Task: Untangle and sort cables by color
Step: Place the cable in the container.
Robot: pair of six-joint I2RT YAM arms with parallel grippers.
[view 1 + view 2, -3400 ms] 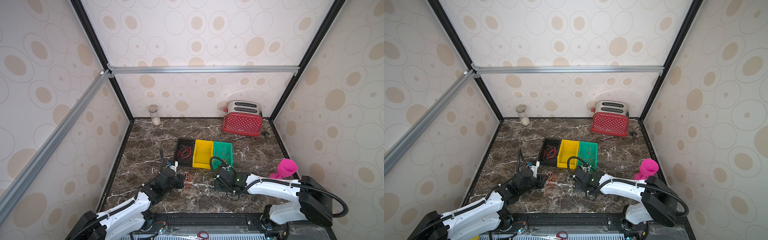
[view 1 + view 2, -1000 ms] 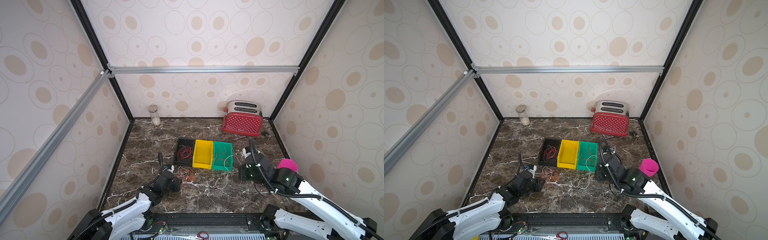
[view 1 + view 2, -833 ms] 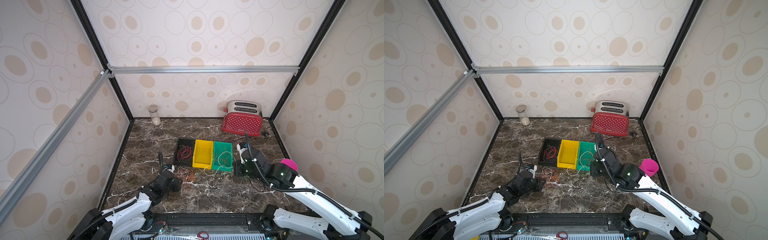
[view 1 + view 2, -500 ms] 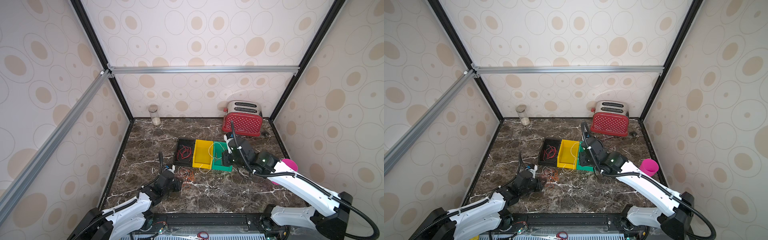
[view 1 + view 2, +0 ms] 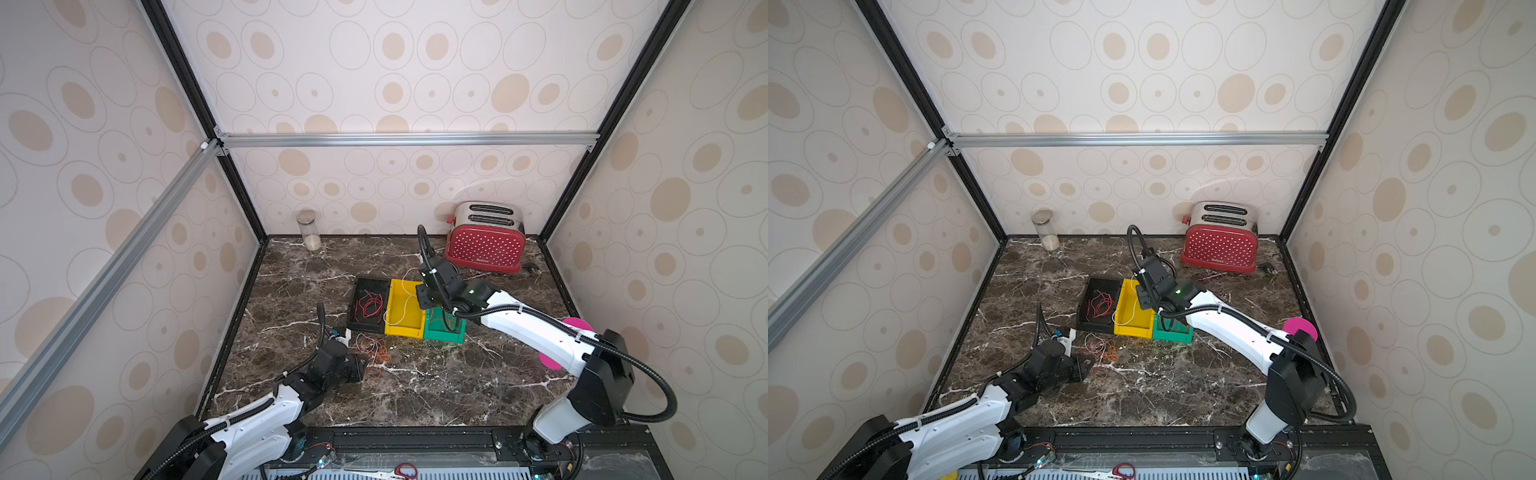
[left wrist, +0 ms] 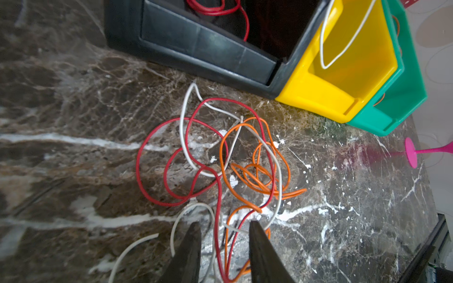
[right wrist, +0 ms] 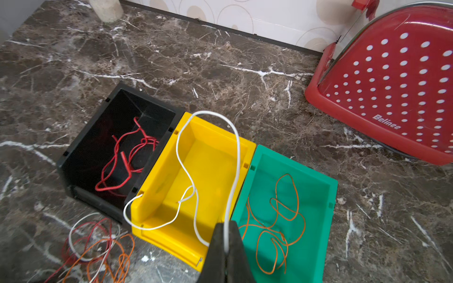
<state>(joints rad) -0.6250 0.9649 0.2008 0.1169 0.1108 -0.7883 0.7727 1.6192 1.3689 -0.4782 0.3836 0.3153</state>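
Dropping white wire: over the table point(image 5: 415, 395), above the yellow bin point(image 7: 210, 159), the right end effector point(image 7: 226, 224) is pinched fully shut on a white cable point(image 7: 235, 147) whose loops hang into that bin. The left end effector point(image 6: 224, 223), jaws part-open and gripping nothing, straddles strands of the tangle point(image 6: 255, 176) on the table. Next move, likely: the right one releases with the loop over the rim nudged inside.

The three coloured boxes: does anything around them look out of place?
The white cable is only partly in the yellow box: a loop hangs out over its wall, and the right hand pinches it. A tangle of red, white and orange cables lies unsorted on the table nearby.
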